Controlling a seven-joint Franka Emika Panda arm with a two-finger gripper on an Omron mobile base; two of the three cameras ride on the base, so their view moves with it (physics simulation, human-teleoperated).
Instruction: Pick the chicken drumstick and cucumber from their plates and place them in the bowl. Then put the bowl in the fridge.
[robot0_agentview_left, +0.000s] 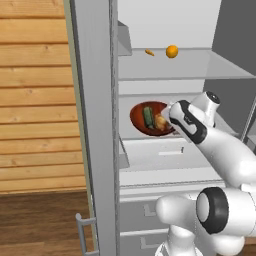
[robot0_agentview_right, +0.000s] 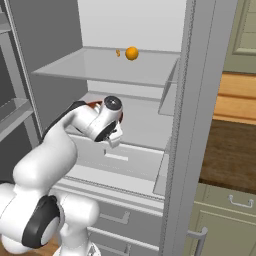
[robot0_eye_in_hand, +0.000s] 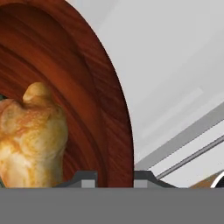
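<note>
Fridge is standing open in front of me, its grey door edge rising through the left base view and its white interior showing glass shelves. I am seeing the bowl held inside the fridge above the middle shelf, tilted a little toward the camera, with the cucumber and the chicken drumstick lying side by side in it, the cucumber to the left of the drumstick.

My arm is reaching in from the lower right of that view, and the end effector is sitting at the bowl's right rim. In the hand view the two fingertips are standing on either side of the reddish-brown rim, one inside the bowl beside the drumstick and one outside it, so the end effector is pinching the bowl's wall.

On the shelf above, a round orange fruit is resting near the back, with a smaller orange piece just to its left. In the right base view the wrist is covering most of the bowl, leaving a sliver of its rim showing.
</note>
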